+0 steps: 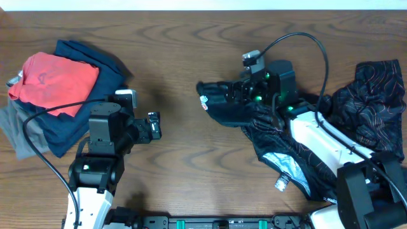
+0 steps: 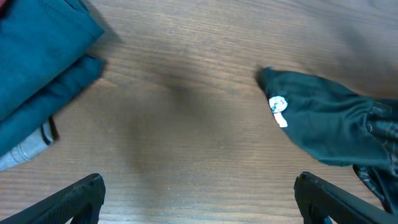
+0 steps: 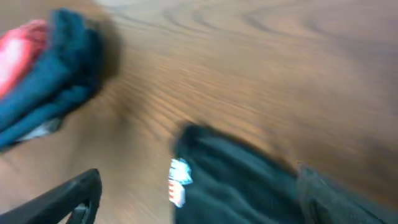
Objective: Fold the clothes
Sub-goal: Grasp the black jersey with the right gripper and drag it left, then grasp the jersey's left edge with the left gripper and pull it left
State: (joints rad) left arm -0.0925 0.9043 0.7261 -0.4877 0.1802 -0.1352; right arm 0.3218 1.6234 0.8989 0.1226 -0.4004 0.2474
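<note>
The black jersey [image 1: 372, 102] lies crumpled on the right of the surface [image 1: 184, 44], one end reaching left toward the middle, so no fold looks made yet (it wants spreading flat first). The right hand [image 1: 234, 94] sits over that end, spread wide and gripping nothing I can make out. The left hand [image 1: 154, 125] is wide open and empty, beside the folded pile [image 1: 57, 95] at left.

Overhead straight down; wrist views low, sharing jersey [image 2: 323, 124].
</note>
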